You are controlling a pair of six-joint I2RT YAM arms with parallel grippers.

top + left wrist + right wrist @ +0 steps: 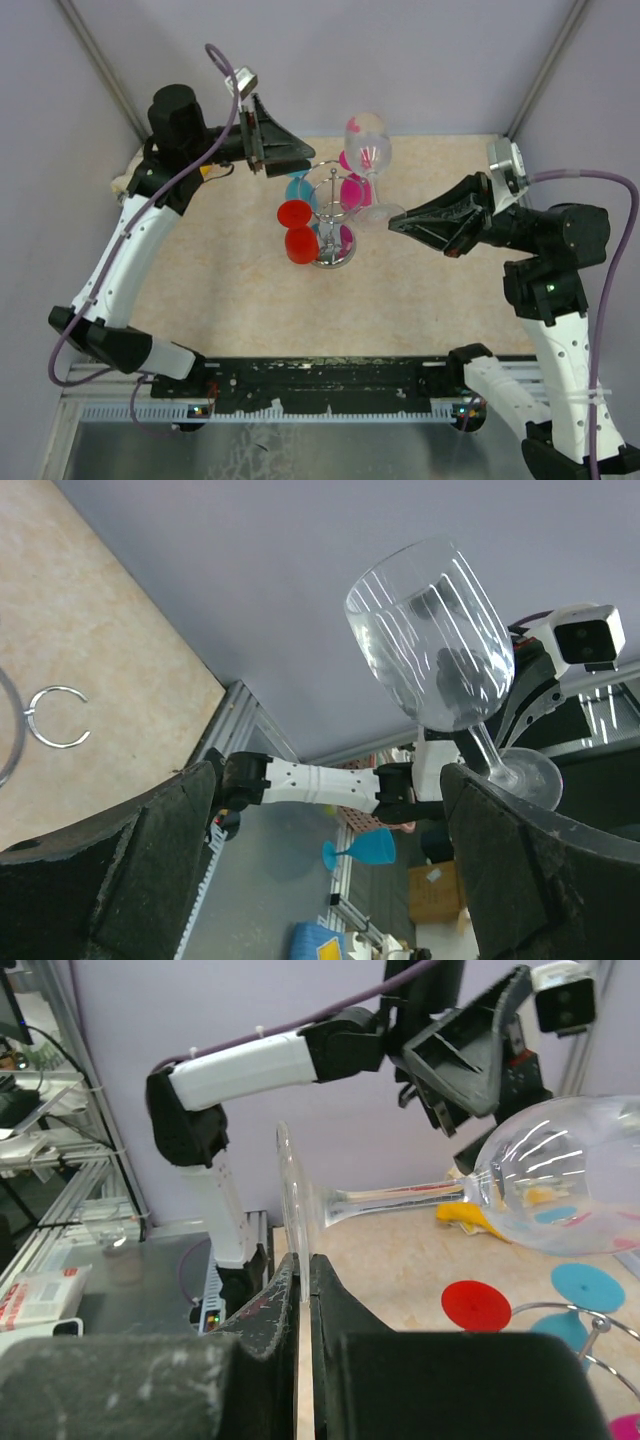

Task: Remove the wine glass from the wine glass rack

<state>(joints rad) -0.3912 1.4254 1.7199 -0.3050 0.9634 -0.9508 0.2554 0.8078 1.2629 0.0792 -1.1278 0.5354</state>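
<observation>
While the wine glass (368, 148) hung just beside the wine glass rack (334, 256), on its right and far side, the right gripper (393, 222) was clenched on the rim of the glass's round foot, the fingers (262, 1320) pinching it edge-on in the right wrist view. Coloured glasses crowded the rack close to that foot: two red ones (296, 213) on the left, with blue (299, 187) and pink (355, 190) ones overlapping so much from above that their number could not be made out. Whether the clear foot touched the nearest pink one could not be told either. The left gripper (308, 155) hovered released above the rack's far left side, its fingers (150, 850) spread wide, holding nothing. Only the rack stood on the tan table (420, 310). A yellow object (465, 1215) lay half hidden behind the stem, and only one chrome loop (57, 717) showed whole in the left wrist view.
</observation>
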